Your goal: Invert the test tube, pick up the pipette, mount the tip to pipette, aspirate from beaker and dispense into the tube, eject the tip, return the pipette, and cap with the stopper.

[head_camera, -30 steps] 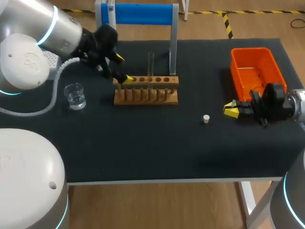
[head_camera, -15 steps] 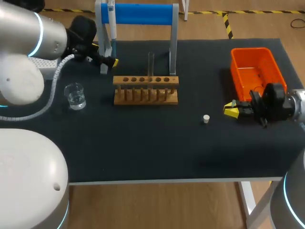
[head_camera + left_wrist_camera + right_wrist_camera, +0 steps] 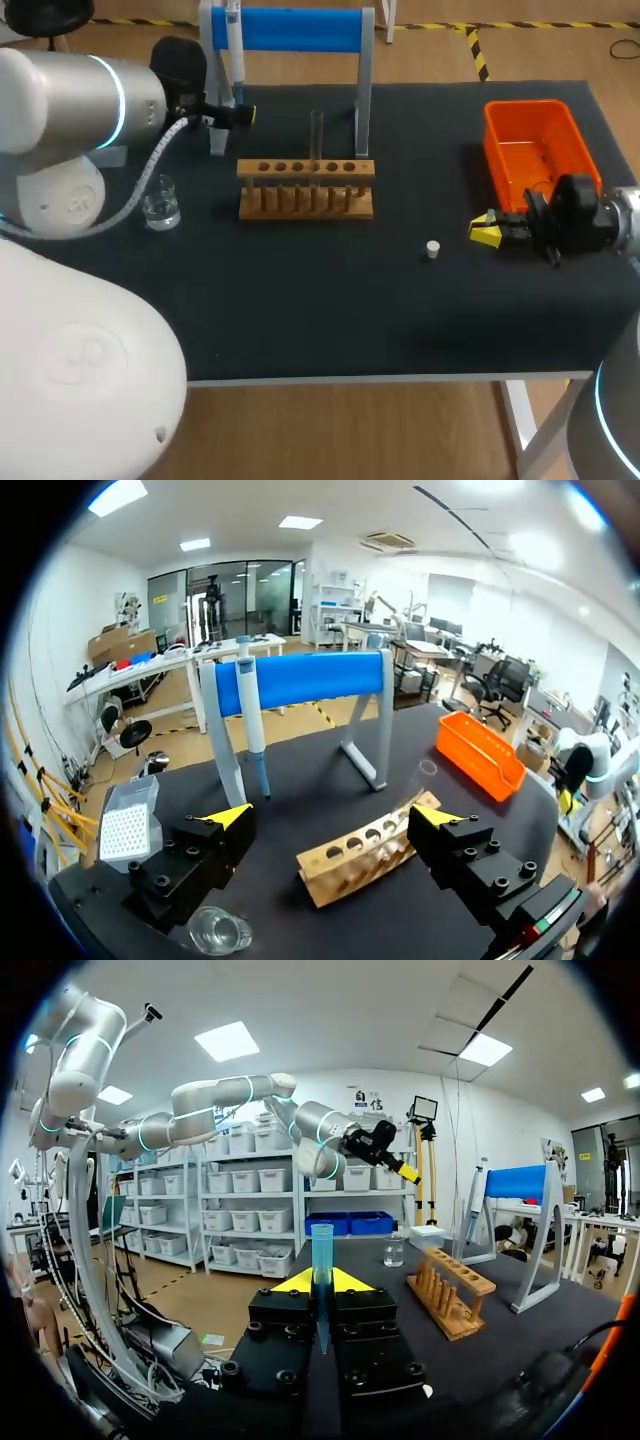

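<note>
the table has a matte black top on white legs and stands on a pale wooden floor, where yellow-and-black hazard tape runs past its far edge. around it is a large bright room with white walls and a white ceiling set with rectangular panel lights. a glass partition closes the far end. metal shelving loaded with white bins lines one wall, and long white desks stand along another
</note>
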`<state>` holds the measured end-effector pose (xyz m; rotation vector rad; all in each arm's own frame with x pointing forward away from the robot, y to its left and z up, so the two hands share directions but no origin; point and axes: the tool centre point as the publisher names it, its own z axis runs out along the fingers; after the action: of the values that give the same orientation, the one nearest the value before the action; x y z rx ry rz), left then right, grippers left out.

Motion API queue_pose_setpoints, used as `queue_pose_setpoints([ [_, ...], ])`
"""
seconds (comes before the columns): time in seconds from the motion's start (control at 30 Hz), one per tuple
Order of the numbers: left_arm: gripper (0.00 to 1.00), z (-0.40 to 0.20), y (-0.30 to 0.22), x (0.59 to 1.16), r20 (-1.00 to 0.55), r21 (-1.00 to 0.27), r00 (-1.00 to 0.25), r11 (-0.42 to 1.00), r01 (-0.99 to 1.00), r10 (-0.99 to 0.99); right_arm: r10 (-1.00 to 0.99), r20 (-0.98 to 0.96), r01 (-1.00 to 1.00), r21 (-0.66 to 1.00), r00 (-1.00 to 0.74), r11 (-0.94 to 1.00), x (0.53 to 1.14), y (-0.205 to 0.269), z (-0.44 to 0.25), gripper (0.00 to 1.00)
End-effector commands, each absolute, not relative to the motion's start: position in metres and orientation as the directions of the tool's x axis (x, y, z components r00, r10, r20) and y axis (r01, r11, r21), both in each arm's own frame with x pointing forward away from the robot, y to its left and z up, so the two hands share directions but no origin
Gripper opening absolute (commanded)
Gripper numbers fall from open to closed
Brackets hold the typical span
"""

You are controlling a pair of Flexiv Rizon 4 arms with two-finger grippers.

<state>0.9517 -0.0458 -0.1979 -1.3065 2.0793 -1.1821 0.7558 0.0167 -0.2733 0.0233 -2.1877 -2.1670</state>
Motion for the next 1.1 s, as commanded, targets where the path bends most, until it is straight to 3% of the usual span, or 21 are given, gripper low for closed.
queue_pose_setpoints([
  [0.03, 1.00, -0.212, -0.057, 0.962, -0.063, -0.863, -0.218, 0.163, -0.477, -0.974, -0.054, 0.033, 0.032, 0.999, -0.998, 0.012, 0.755, 0.016, -0.273, 0.00],
  [1.1, 1.00, -0.203, -0.071, 1.056, -0.085, -0.952, 0.027, 0.073, -0.298, -0.996, -0.054, 0.033, 0.032, 0.999, -0.998, 0.012, 0.755, 0.016, -0.273, 0.00],
])
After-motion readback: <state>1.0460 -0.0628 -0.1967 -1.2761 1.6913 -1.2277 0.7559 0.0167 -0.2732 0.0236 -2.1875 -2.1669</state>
